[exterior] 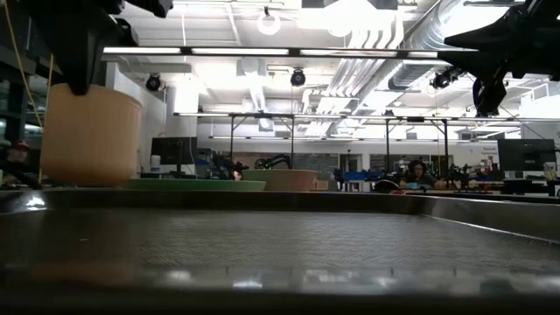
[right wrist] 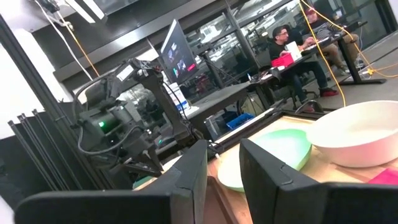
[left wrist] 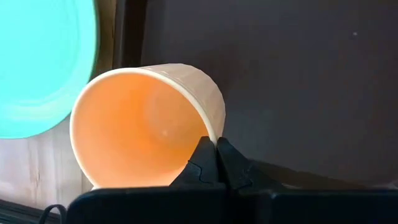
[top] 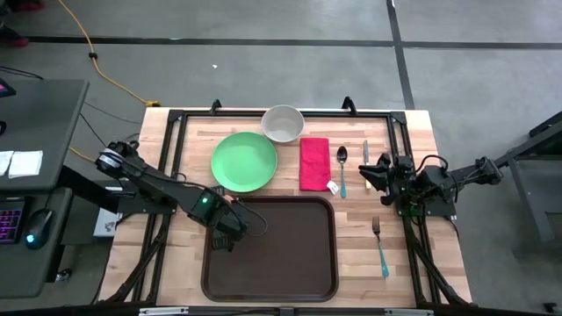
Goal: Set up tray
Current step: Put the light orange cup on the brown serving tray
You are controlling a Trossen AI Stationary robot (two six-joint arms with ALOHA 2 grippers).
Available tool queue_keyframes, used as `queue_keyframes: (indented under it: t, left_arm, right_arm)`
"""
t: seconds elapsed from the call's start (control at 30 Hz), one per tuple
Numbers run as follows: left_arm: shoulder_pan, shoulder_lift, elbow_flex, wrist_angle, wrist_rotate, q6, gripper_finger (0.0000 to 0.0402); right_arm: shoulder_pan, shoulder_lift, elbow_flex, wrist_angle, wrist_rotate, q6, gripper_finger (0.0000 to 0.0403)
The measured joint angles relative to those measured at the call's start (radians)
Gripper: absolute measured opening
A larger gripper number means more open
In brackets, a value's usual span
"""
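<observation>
Left jaws: clenched tight on the rim of a paper cup [left wrist: 146, 127], fingertips pinched together over its edge, one inside the mouth and one out.
Left gripper [top: 226, 221]: sits at the near-left corner of the tray's far edge, with the cup under it.
Cup: pale orange, empty, its mouth turned up at the wrist camera; from table height it stands tall and upright at the far left [exterior: 90, 134].
Tray [top: 299, 254]: wide, dark brown, raised rim, lying straight ahead of the left jaws and spreading out to their right; its textured floor is bare.
Right jaws: parted with a clear gap between the two fingers, nothing between them.
Right gripper [top: 369, 173]: held off the table, well apart from the tray, pointing toward the left arm.
Beside the right jaws: a knife [top: 365, 151] and spoon [top: 342, 167] just ahead, then a red napkin [top: 314, 163]; a fork [top: 379, 243] lies nearer the front edge.
Beyond the left jaws: green plate [top: 244, 161], white bowl [top: 283, 123] touching its far side.
</observation>
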Motion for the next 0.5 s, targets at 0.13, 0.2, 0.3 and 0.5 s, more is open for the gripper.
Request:
queue_keyframes:
  t: [0.13,0.2,0.3,0.5]
  left_arm:
    - [-0.017,0.017,0.0,0.002,-0.019,-0.013,0.001]
    - [-0.017,0.028,0.0,0.007,-0.024,-0.016,0.001]
    - [-0.016,0.041,0.0,0.003,-0.028,-0.016,0.001]
    - [-0.015,0.05,0.0,-0.016,-0.059,-0.02,0.001]
  right_arm:
    - [0.0,0.0,0.0,-0.003,0.0,-0.001,0.0074]
    - [0.0,0.0,0.0,-0.001,0.0,-0.001,0.0074]
    - [0.0,-0.002,0.0,-0.008,0.0,0.0,0.0074]
    - [0.0,0.0,0.0,-0.016,0.0,0.0,0.0074]
